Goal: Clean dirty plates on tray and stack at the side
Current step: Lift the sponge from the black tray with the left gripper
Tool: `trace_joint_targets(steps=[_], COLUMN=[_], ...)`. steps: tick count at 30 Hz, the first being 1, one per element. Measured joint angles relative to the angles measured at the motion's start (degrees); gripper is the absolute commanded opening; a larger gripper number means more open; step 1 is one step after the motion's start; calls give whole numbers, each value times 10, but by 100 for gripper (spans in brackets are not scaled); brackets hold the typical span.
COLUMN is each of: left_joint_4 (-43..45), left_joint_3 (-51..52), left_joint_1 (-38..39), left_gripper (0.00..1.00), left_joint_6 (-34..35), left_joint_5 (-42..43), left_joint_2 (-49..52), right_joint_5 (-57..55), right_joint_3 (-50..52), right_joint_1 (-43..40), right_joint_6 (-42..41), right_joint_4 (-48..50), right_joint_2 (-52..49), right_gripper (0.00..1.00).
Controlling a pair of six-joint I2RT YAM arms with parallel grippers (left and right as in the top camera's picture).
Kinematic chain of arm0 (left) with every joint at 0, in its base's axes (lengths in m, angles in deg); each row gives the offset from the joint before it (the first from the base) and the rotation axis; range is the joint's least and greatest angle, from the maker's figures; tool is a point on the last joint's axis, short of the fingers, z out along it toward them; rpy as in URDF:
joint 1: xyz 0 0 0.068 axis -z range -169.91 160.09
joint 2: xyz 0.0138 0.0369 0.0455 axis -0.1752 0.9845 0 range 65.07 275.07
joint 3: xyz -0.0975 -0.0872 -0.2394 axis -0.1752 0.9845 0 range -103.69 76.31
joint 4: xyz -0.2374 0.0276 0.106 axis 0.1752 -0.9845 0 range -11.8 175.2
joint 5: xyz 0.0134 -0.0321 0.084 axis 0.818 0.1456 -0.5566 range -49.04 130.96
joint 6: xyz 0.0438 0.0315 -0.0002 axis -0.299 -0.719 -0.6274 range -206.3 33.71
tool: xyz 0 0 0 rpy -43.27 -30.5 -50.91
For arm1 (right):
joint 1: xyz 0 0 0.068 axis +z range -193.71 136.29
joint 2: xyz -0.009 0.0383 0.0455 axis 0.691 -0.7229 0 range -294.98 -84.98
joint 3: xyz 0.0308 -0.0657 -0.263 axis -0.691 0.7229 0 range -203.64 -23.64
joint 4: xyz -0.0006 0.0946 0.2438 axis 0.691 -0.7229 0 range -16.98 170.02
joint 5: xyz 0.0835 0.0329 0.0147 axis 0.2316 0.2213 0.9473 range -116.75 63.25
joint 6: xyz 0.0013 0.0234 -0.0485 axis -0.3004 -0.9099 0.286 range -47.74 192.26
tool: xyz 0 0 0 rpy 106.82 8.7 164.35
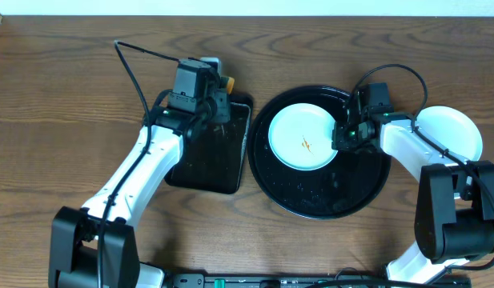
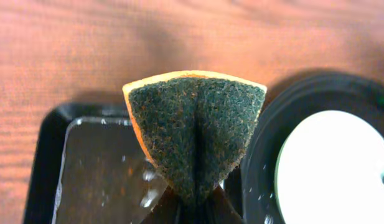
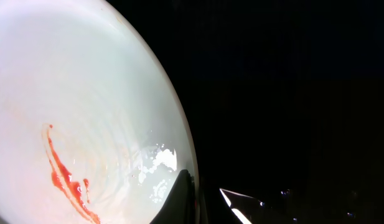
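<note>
A pale mint-white dirty plate (image 1: 299,132) with an orange-red smear (image 1: 307,145) lies on the round black tray (image 1: 311,200). My right gripper (image 1: 341,138) is at the plate's right rim. In the right wrist view its jaws (image 3: 201,200) are closed over the rim of the plate (image 3: 86,93), beside a wet patch. My left gripper (image 1: 217,94) is shut on an orange sponge (image 2: 198,124) with a dark green scouring face. It holds the sponge above the far end of the rectangular tray (image 2: 42,155).
The rectangular black tray (image 1: 190,168) with a wet clear insert lies left of the round tray. A white plate (image 1: 451,128) sits on the bare wood table (image 1: 54,96) at the far right, partly under my right arm.
</note>
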Motion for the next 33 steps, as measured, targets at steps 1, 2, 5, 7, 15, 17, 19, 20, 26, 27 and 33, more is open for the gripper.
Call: trace_joint_targets(steps=[1, 2, 5, 7, 15, 17, 19, 20, 26, 27, 33], left_joint_4=[8, 16, 40, 52, 71, 71, 70, 70, 64, 59, 21], left_joint_3=[0, 0, 0, 0, 0, 0, 0, 0, 0, 0, 0], left_joint_1=[0, 0, 0, 0, 0, 0, 0, 0, 0, 0, 0], left_gripper=[8, 8, 8, 8, 8, 8, 8, 7, 8, 8, 8], left_joint_6=[0, 0, 0, 0, 0, 0, 0, 0, 0, 0, 3], left_joint_5=[0, 0, 0, 0, 0, 0, 0, 0, 0, 0, 0], left_joint_2=[-3, -7, -19, -29, -60, -61, -61, -61, -61, -61, -42], right_joint_5=[0, 0, 0, 0, 0, 0, 0, 0, 0, 0, 0], right_joint_3=[0, 0, 0, 0, 0, 0, 0, 0, 0, 0, 0], right_joint_1=[0, 0, 0, 0, 0, 0, 0, 0, 0, 0, 0], right_joint_6=[0, 0, 0, 0, 2, 2, 2, 2, 2, 2, 2], right_joint_4=[0, 0, 0, 0, 0, 0, 0, 0, 0, 0, 0], right_joint_2=[0, 0, 0, 0, 0, 0, 0, 0, 0, 0, 0], right_gripper=[1, 1, 1, 1, 1, 1, 1, 1, 1, 1, 1])
